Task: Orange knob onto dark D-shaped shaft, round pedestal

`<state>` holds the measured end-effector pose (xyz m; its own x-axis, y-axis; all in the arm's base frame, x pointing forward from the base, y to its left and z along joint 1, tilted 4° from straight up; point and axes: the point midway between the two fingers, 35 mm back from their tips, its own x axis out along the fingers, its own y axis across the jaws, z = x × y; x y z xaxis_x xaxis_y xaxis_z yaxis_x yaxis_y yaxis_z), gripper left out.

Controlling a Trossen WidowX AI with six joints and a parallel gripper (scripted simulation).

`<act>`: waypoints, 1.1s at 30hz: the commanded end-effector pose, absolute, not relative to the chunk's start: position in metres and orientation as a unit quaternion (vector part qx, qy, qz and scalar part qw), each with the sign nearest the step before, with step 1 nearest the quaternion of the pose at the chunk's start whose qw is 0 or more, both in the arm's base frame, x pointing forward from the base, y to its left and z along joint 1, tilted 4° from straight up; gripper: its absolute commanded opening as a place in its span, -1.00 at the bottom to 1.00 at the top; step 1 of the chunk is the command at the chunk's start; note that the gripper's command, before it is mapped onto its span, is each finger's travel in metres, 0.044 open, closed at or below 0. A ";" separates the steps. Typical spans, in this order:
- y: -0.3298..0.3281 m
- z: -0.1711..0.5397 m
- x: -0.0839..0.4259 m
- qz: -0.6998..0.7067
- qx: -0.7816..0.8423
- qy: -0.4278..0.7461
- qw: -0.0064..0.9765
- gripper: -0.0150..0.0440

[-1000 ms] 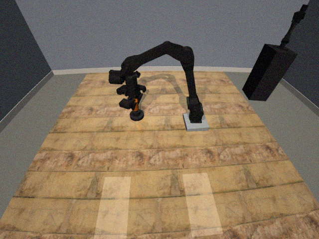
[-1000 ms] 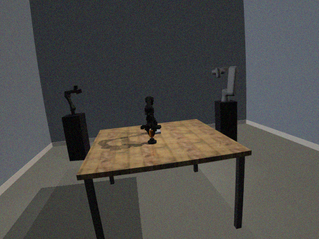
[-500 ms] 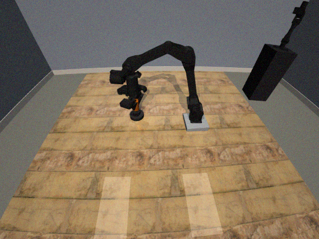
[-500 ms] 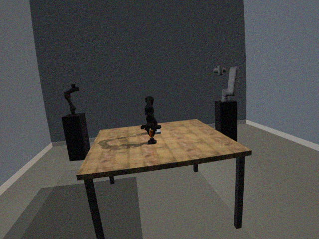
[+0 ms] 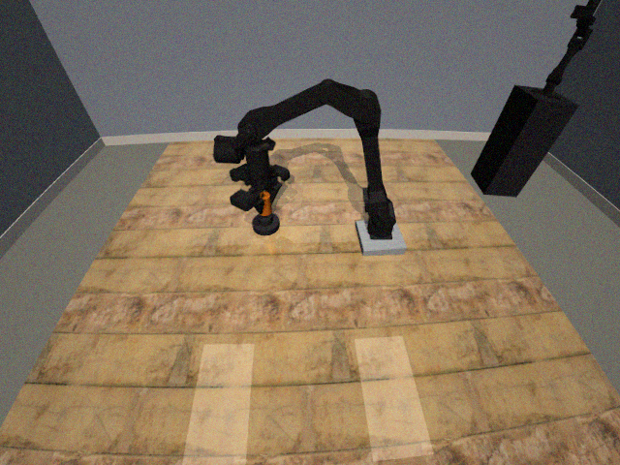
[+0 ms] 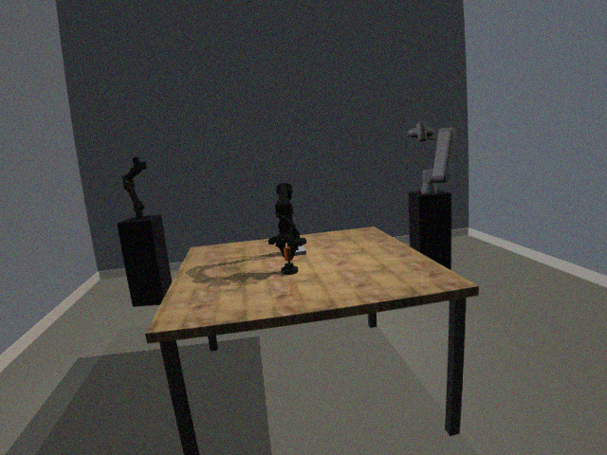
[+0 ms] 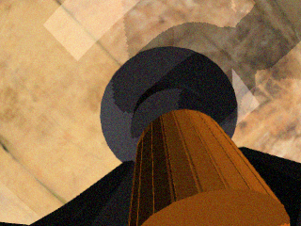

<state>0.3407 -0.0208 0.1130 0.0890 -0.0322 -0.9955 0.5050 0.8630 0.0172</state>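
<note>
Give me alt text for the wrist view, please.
A ridged orange cylindrical knob, gripped between the black fingers of the robot's hand, points toward a round dark pedestal on a brown wooden tabletop; the knob hides part of the pedestal.
</note>
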 end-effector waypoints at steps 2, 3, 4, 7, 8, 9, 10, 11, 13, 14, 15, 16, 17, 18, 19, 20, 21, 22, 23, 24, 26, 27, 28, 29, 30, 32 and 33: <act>-0.021 0.114 0.344 -0.200 0.197 0.642 0.713 -0.49; -0.021 0.114 0.344 -0.200 0.197 0.642 0.713 -0.49; -0.021 0.115 0.344 -0.200 0.197 0.642 0.713 -0.49; -0.021 0.116 0.346 -0.200 0.197 0.642 0.713 -0.49; -0.021 0.116 0.346 -0.200 0.197 0.642 0.713 -0.49; -0.021 0.116 0.347 -0.200 0.197 0.642 0.713 -0.49; -0.021 0.116 0.348 -0.200 0.197 0.642 0.713 -0.49; -0.021 0.116 0.349 -0.200 0.197 0.642 0.713 -0.49; -0.022 0.117 0.350 -0.200 0.197 0.642 0.713 -0.49; -0.022 0.116 0.350 -0.200 0.197 0.642 0.713 -0.49; -0.022 0.113 0.350 -0.200 0.197 0.642 0.713 -0.49; -0.022 0.112 0.350 -0.200 0.197 0.642 0.713 -0.49; -0.022 0.112 0.350 -0.200 0.197 0.642 0.713 -0.49; -0.022 0.112 0.351 -0.200 0.197 0.642 0.713 -0.49; -0.022 0.111 0.351 -0.200 0.197 0.642 0.713 -0.49; -0.022 0.112 0.351 -0.200 0.197 0.642 0.713 -0.49; -0.022 0.112 0.351 -0.200 0.197 0.642 0.713 -0.49; -0.022 0.112 0.351 -0.200 0.197 0.642 0.713 -0.49; -0.022 0.112 0.351 -0.200 0.197 0.642 0.713 -0.49; -0.022 0.112 0.351 -0.200 0.197 0.642 0.713 -0.49; -0.022 0.114 0.351 -0.200 0.197 0.642 0.713 -0.49; -0.022 0.115 0.351 -0.200 0.197 0.642 0.713 -0.49; -0.022 0.115 0.351 -0.200 0.197 0.642 0.713 -0.49; -0.022 0.116 0.351 -0.200 0.197 0.642 0.713 -0.49; -0.022 0.116 0.350 -0.200 0.197 0.642 0.713 -0.49; -0.022 0.117 0.350 -0.208 0.206 0.639 0.711 -0.49; -0.022 0.117 0.350 -0.218 0.216 0.636 0.708 -0.49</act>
<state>0.3492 -0.0218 0.1135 0.0884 -0.0323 -0.9956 0.5502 0.8347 0.0217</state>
